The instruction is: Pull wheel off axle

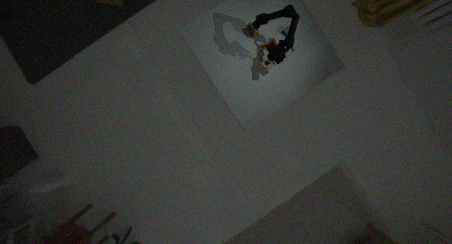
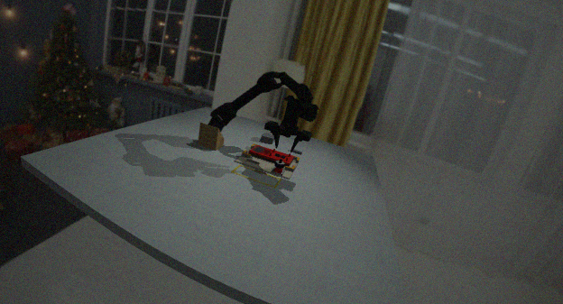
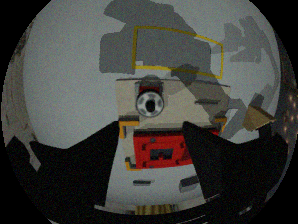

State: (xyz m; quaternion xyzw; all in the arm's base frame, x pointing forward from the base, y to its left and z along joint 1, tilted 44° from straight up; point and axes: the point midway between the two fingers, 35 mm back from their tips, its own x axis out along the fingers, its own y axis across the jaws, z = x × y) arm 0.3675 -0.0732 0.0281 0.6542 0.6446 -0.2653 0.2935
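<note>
The wheel (image 3: 142, 103) (image 2: 280, 163) is a small silver and dark disc on the upright axle (image 3: 150, 105), whose dark end shows in the wheel's centre. Axle and wheel stand on a pale board (image 3: 170, 116), near its edge facing the marked area. The marked area is a yellow outline (image 3: 134, 49) (image 2: 254, 179) on the table just beyond that edge, partly under the arm's shadow. My gripper (image 3: 151, 125) (image 2: 284, 149) is open with nothing between its fingers. It points down above the board, over its red part's side, and the wheel lies just ahead of the fingertips in the wrist view.
A red block (image 3: 177, 162) (image 2: 271, 154) lies on the board beside the wheel, with orange corner pieces (image 3: 129, 123) around it. A wooden block (image 2: 208, 137) (image 3: 257, 120) stands at the arm's base. A small grey block (image 2: 266, 139) and a flat dark piece (image 3: 142, 182) lie behind the board.
</note>
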